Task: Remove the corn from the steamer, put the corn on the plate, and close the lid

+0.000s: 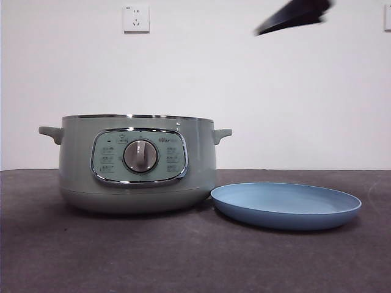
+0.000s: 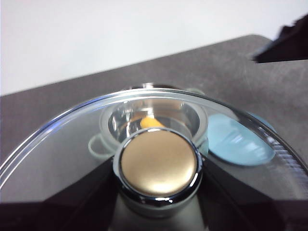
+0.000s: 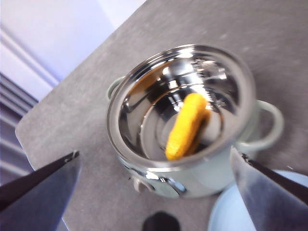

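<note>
The steamer (image 1: 137, 165) stands uncovered at the table's left, with the corn (image 3: 186, 126) lying inside its shiny bowl. High above it hangs my right gripper (image 3: 155, 155), jaws wide open and holding nothing; in the front view only its black tip (image 1: 293, 15) shows at the top right. My left gripper (image 2: 159, 188) is shut on the lid (image 2: 62, 144) by its round knob (image 2: 159, 166), holding it up in the air, out of the front view. Through the glass I see the corn (image 2: 151, 123) and the plate (image 2: 236, 142). The light-blue plate (image 1: 286, 204) lies bare, right of the steamer.
A wall socket (image 1: 135, 18) sits on the white wall behind. The dark grey tabletop (image 1: 183, 256) stretches in front of the steamer and plate.
</note>
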Robot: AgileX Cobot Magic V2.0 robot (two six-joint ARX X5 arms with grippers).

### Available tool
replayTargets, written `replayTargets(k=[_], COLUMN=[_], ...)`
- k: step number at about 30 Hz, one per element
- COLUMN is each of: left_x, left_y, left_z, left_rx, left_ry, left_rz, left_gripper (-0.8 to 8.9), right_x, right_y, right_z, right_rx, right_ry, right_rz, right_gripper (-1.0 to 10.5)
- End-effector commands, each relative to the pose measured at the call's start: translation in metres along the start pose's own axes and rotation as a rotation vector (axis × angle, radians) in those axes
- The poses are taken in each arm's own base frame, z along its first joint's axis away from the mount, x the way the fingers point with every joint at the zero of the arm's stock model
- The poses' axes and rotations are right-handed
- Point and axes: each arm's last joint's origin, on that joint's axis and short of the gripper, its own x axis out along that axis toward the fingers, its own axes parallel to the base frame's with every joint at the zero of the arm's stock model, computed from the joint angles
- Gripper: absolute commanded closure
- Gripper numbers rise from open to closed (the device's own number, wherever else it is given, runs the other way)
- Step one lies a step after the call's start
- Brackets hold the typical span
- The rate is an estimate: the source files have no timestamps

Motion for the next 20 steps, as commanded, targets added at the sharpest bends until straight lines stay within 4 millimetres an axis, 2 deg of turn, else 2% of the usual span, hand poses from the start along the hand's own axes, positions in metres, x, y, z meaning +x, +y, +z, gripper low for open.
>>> replayTargets(k=[1,8,12,16,20], left_x=[-0.005,-0.005,-0.005,-0.005,-0.005], left_y=[0.000,0.000,0.000,0.000,-0.001], left_z=[0.004,0.004,0.004,0.004,0.003], left_rx=[-0.007,-0.006,-0.006,-0.006,-0.006], left_ry=[-0.053,-0.054,-0.054,-0.053,-0.039], left_rz=[0.001,0.001,0.001,-0.006,-0.028], left_gripper=[8.21,8.21,8.21,8.22,8.22], right_x=[0.033,0.100,0.133,0.169,0.208], right_y=[0.003,0.009,0.009,0.002,-0.010], right_z=[0.008,0.036,0.044,0.042,0.024], right_rx=[-0.006,-0.050,-0.096,-0.119,-0.132], right_ry=[0.038,0.060,0.062,0.084,0.126], right_rz=[0.004,-0.006,-0.047,-0.093,-0.131], right_gripper=[3.4,3.4,3.4,3.4,3.4])
